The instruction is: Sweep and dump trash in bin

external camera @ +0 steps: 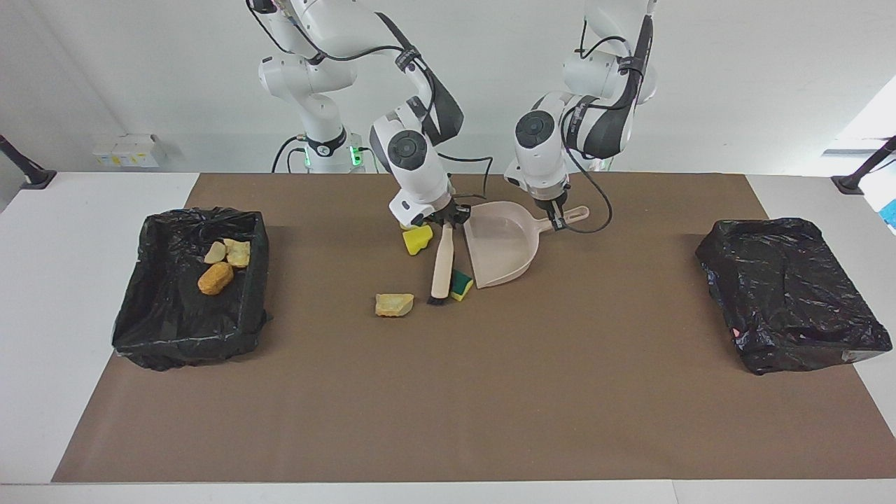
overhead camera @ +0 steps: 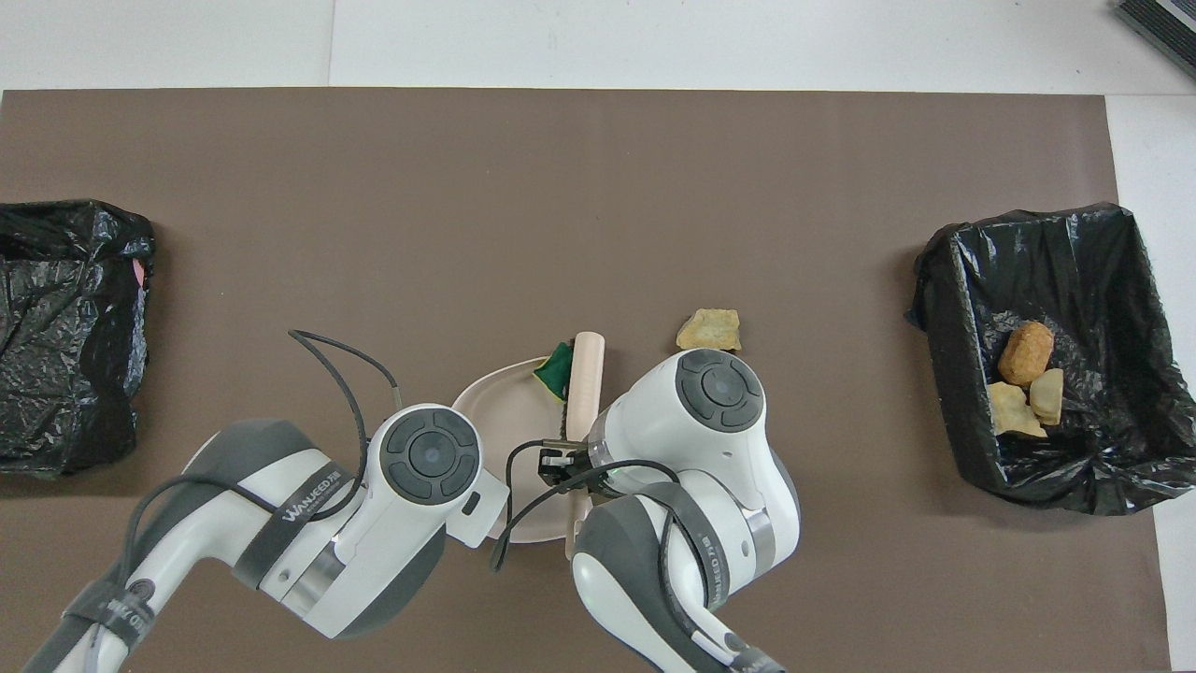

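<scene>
Overhead, both arms hide their shut grippers: right gripper (external camera: 448, 218) clamps the brush (external camera: 442, 269), left gripper (external camera: 556, 218) the dustpan (external camera: 500, 245) handle.

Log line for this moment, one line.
right gripper shut on beige brush | left gripper shut on beige plastic dustpan | green-faced sponge at pan mouth

White tabletop (external camera: 84, 210) under me, big brown mat (external camera: 448, 392) covering most of it, white margins showing at both ends. Plain white wall (external camera: 735, 84) at my back, no marks. Small white and yellow box (external camera: 127, 150) against wall toward my right arm's end. Black stand foot (external camera: 31, 175) at each tabletop corner near wall. Bright daylight patch (external camera: 868, 126) at my left arm's end, maybe window, can't tell. Dark slatted thing (overhead camera: 1159, 28) at overhead view's top corner.
</scene>
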You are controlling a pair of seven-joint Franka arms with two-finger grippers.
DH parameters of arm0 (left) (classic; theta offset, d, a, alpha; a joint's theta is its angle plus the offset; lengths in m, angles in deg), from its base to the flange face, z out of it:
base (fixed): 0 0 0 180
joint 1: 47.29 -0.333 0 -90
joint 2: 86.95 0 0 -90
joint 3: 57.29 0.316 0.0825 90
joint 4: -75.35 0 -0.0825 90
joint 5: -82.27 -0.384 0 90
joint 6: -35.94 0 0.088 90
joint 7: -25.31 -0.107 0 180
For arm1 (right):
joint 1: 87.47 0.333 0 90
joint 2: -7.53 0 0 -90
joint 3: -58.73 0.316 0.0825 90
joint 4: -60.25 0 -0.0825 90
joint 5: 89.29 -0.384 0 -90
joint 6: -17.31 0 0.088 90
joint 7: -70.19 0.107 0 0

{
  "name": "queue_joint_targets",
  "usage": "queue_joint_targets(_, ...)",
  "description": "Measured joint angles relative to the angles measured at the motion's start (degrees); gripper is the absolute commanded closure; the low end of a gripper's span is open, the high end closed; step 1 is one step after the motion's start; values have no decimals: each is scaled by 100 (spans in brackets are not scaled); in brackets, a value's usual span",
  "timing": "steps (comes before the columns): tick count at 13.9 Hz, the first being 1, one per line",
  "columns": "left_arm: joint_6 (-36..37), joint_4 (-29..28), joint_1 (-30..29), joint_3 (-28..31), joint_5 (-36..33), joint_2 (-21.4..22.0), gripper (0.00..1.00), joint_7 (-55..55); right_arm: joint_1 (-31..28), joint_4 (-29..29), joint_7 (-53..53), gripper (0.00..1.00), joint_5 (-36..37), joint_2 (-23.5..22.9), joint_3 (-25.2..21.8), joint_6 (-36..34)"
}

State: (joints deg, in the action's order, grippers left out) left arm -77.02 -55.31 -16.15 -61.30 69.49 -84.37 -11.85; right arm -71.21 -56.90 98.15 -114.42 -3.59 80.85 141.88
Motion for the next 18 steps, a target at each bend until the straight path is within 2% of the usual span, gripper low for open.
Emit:
queue_joint_targets(2,-36,-13,-7,25,0,0,100,94,-60,170,-409,100,-43,105,-30,-508)
queue_joint_targets(6,-227,-23,-49,63,-5,-3,100,141,-696,431,-1357,100,-26,499,-101,-1867)
queue_joint_targets(7,-290,-24,-84,67,-7,-8,100,145,-828,443,-1511,100,80,578,-124,-2099)
queue_joint_targets(9,-344,-27,-114,79,-10,-15,100,147,-1036,451,-1572,100,753,696,-152,-2467)
queue_joint_targets(14,-247,-34,-46,14,-261,-5,100,171,-1386,396,-1635,100,2316,727,-164,-2635)
queue_joint_targets(16,-182,-58,-2,5,-289,16,100,182,-1554,256,-1942,100,2616,755,-160,-2550)
queue_joint_targets(18,-192,-109,10,-4,-291,47,100,298,-1884,-195,-2510,100,2660,910,-163,-2137)
